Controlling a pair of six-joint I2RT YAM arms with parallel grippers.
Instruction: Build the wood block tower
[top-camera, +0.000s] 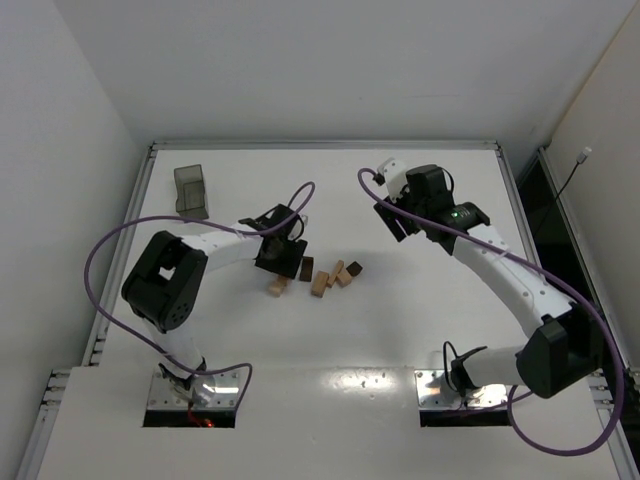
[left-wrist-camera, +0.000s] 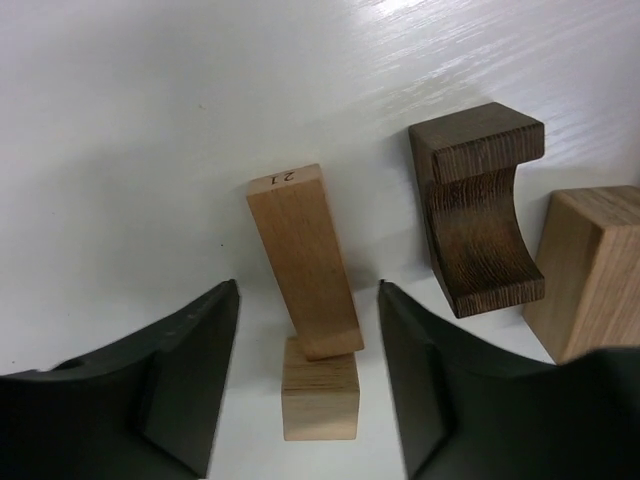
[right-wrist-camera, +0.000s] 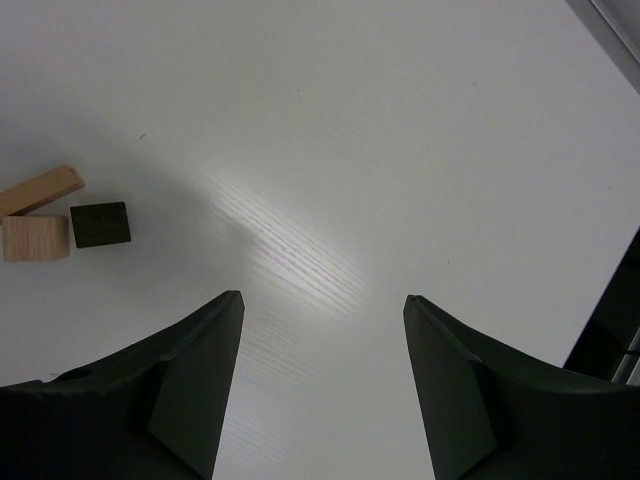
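White tabletop (top-camera: 420, 330) carries the wood blocks (top-camera: 325, 277) loose near its middle, a grey bin (top-camera: 190, 190) well apart at the far left. Left gripper (left-wrist-camera: 308, 295) hangs spread astride a tan bar (left-wrist-camera: 300, 255) marked "21" on its end, propped on a small tan cube (left-wrist-camera: 318, 400), a dark arch piece (left-wrist-camera: 480, 215) just beside. Right gripper (right-wrist-camera: 322, 300) gapes over bare tabletop near a dark cube (right-wrist-camera: 100, 224).

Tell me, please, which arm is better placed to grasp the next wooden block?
Left: the left gripper, open, straddles the light tan wooden bar and small tan wooden cube. The right gripper, open, hovers over bare table.
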